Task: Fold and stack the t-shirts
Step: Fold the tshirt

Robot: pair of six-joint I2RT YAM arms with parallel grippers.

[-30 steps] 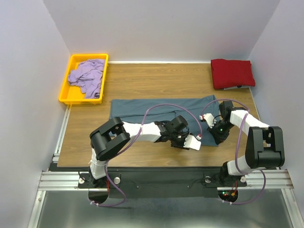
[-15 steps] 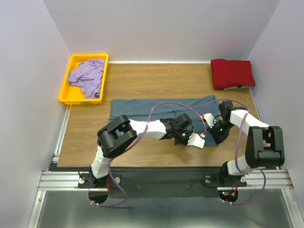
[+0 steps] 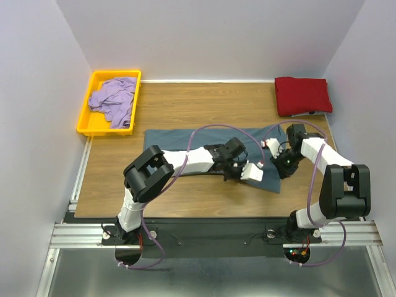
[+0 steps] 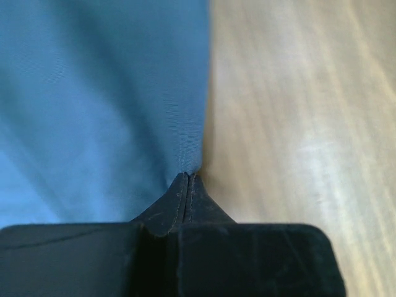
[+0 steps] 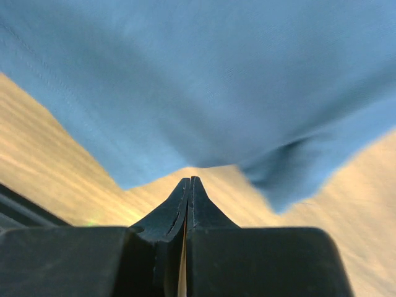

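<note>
Over at the back left, the yellow tray point(image 3: 85, 115) holds the lavender shirt point(image 3: 114, 99) in a crumpled heap. The blue-grey shirt point(image 3: 179, 139) lies spread mid-table, its near edge pinched in the closed left gripper point(image 4: 187, 178). The right gripper point(image 5: 189, 180) is closed at the shirt's right end, though I can't tell whether it has caught any cloth, and the red shirt point(image 3: 302, 94) sits folded at the far right.

Blue-grey t-shirt point(image 3: 179, 139) spread out, left gripper point(image 3: 257, 175) and right gripper point(image 3: 279, 172) at its right end. Red t-shirt point(image 3: 302, 95) folded beyond; lavender t-shirt point(image 3: 113, 100) in yellow tray point(image 3: 86, 127).

Slate-blue shirt point(image 3: 179, 140) lies spread out centrally, red shirt point(image 3: 302, 94) folded far right, lavender shirt point(image 3: 114, 99) crumpled in yellow tray point(image 3: 85, 124).
</note>
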